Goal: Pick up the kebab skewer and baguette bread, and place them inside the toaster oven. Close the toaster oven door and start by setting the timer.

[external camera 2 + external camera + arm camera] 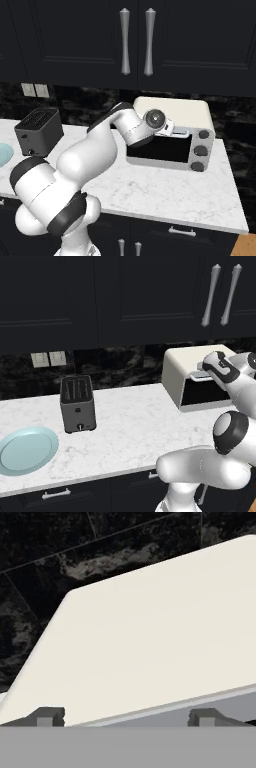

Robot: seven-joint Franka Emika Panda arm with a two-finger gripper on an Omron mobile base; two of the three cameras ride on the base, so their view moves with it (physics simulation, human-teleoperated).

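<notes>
Toaster oven (172, 112) sits right under the pincer (127, 718), whose tips, spread wide and holding nothing, hover at its door's (160, 148) top-edge handle.

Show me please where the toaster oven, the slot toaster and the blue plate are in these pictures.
toaster oven (172, 112): right base view, on its cream top panel.
slot toaster (78, 406): left base view, on its grey front side.
blue plate (25, 450): left base view, on the middle of its flat face.

The marble counter (130, 426) carries toaster oven (172, 132), slot toaster (77, 403), and seemingly a plate (25, 450).
</notes>
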